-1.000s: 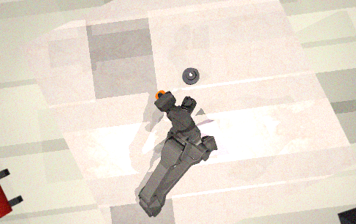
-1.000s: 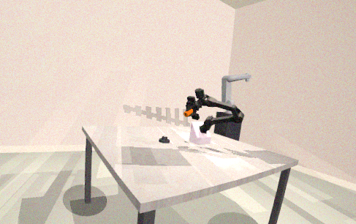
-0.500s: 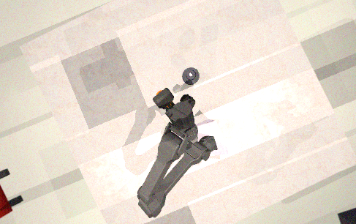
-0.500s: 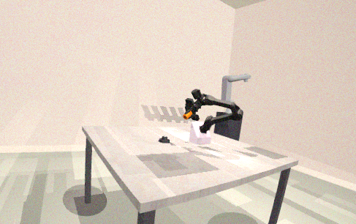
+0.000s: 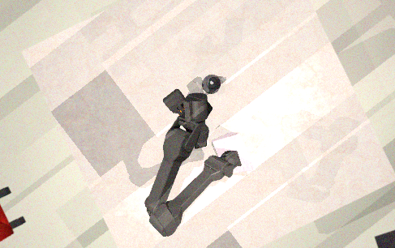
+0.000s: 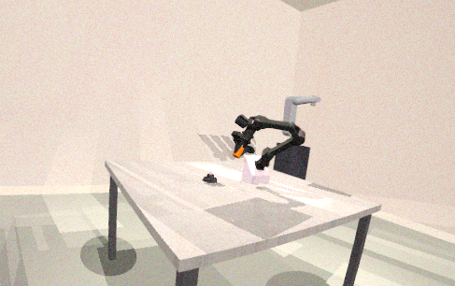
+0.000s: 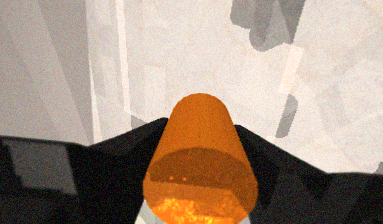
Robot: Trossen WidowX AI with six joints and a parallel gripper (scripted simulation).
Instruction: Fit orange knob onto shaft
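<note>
Your claw: clamped on the orange knob | knob: tilted, above your tabletop | round pedestal: on the tabletop, apart from your knob

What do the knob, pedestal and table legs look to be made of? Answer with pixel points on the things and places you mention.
Knob [image 6: 238,151] [image 7: 201,130]: probably smooth plastic; even orange, soft shading.
Pedestal [image 5: 206,86] [image 6: 209,179]: dark, metal or plastic, can't tell.
Table legs [image 6: 113,217] [image 6: 357,248]: perhaps painted metal; slim, straight, uniformly dark grey.

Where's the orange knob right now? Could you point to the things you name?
The orange knob [image 6: 238,151] [image 7: 201,135] is between the gripper's [image 6: 244,150] [image 7: 201,145] fingers, held above the table [image 6: 160,206]; in the exterior view it is right of and higher than the round pedestal [image 5: 211,84] [image 6: 210,178].
</note>
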